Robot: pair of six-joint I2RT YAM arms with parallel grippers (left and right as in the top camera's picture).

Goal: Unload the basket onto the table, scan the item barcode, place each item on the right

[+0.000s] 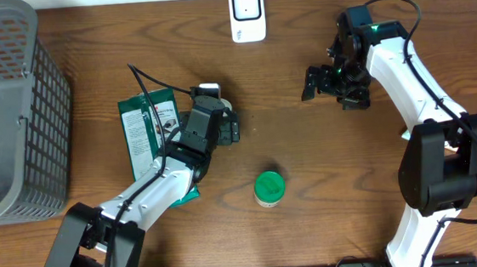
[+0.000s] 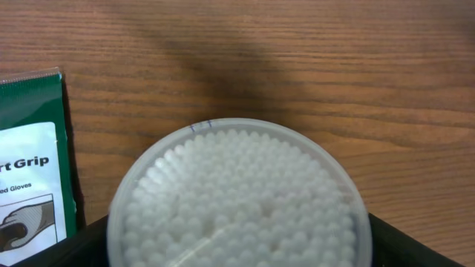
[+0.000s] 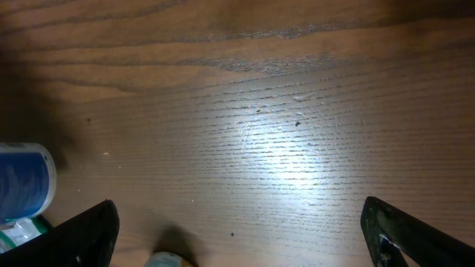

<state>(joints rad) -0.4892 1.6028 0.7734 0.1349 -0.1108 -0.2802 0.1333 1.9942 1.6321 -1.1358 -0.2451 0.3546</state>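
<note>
A round clear tub of white cotton swabs (image 2: 237,200) stands on the wooden table and fills the left wrist view. My left gripper (image 2: 239,230) has one dark finger on each side of it, right at the rim. Whether they press on it does not show. From overhead the left gripper (image 1: 217,105) sits just right of a green glove packet (image 1: 148,128). A white scanner (image 1: 246,13) stands at the table's far edge. My right gripper (image 1: 330,82) hovers open over bare wood, its fingers (image 3: 85,233) wide apart with nothing between them.
A grey mesh basket (image 1: 6,109) fills the far left. A green-lidded jar (image 1: 269,188) stands near the front middle. The glove packet's edge (image 2: 33,163) lies left of the tub. A blue-labelled round thing (image 3: 22,182) shows at the left of the right wrist view.
</note>
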